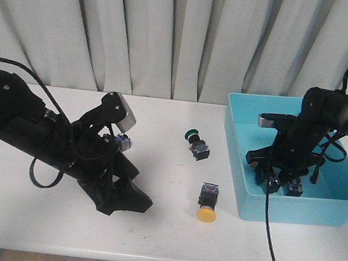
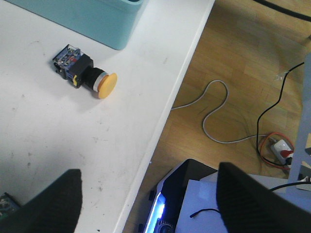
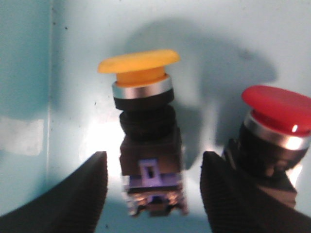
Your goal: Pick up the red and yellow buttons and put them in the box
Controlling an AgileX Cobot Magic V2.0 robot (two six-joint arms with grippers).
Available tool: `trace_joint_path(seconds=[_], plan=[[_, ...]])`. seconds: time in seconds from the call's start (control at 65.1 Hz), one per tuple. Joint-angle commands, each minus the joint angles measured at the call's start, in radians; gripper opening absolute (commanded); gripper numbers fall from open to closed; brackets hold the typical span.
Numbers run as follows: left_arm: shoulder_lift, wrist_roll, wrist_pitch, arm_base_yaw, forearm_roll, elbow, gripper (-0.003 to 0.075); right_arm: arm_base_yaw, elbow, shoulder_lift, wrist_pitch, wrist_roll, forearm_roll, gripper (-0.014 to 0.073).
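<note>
Inside the turquoise box [image 1: 289, 209], a yellow button [image 3: 144, 116] lies on the box floor [image 3: 73, 73] between the fingers of my right gripper [image 3: 154, 162]. The gripper is open, with a gap on each side of the button's black body. A red button [image 3: 277, 126] lies right beside it, partly behind one finger. In the front view the right gripper [image 1: 278, 182] reaches down into the box. A second yellow button [image 1: 207, 203] [image 2: 87, 77] lies on its side on the white table just left of the box. My left gripper [image 1: 127, 195] [image 2: 148, 179] is open and holds nothing, well above the table left of that button.
A green-capped button [image 1: 195, 142] lies mid-table, farther back. Another switch body [image 1: 121, 141] sits by the left arm's wrist. The table's front edge [image 2: 160, 131] runs close to the left gripper, with cables on the wooden floor [image 2: 218, 116] beyond. Curtains hang behind the table.
</note>
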Motion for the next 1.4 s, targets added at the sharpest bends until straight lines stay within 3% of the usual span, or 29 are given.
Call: trace_joint_path(seconds=[0.0, 0.154, 0.323, 0.553, 0.845, 0.968, 1.106, 1.213, 1.382], plan=[[-0.038, -0.003, -0.004, 0.000, -0.049, -0.024, 0.0543, -0.006, -0.027, -0.110, 0.042, -0.013, -0.004, 0.0447], [-0.038, -0.003, -0.003, 0.000, -0.049, -0.024, 0.0543, 0.004, -0.025, -0.241, 0.141, -0.027, 0.001, 0.0447], [-0.038, -0.003, -0.007, 0.000, -0.049, -0.024, 0.0543, 0.047, 0.047, -0.438, 0.146, -0.001, -0.006, 0.0440], [-0.038, -0.003, -0.012, 0.000, -0.049, -0.024, 0.0543, 0.161, 0.303, -0.753, 0.046, 0.024, -0.066, 0.0417], [-0.038, -0.014, -0.048, 0.000, 0.008, -0.024, 0.0541, 0.171, 0.679, -1.121, -0.167, 0.060, -0.071, 0.0389], [-0.040, -0.201, -0.164, 0.000, 0.211, -0.024, 0.0526, 0.171, 0.778, -1.210, -0.206, 0.059, -0.075, 0.0386], [-0.053, -0.563, -0.267, 0.000, 0.492, -0.024, 0.0505, 0.171, 0.831, -1.264, -0.208, 0.060, -0.076, 0.0386], [-0.065, -0.759, -0.299, 0.000, 0.629, -0.024, 0.0487, 0.171, 0.838, -1.272, -0.214, 0.075, -0.077, 0.0382], [-0.074, -0.843, -0.308, 0.000, 0.721, -0.024, 0.0407, 0.171, 0.838, -1.272, -0.238, 0.075, -0.078, 0.0332]])
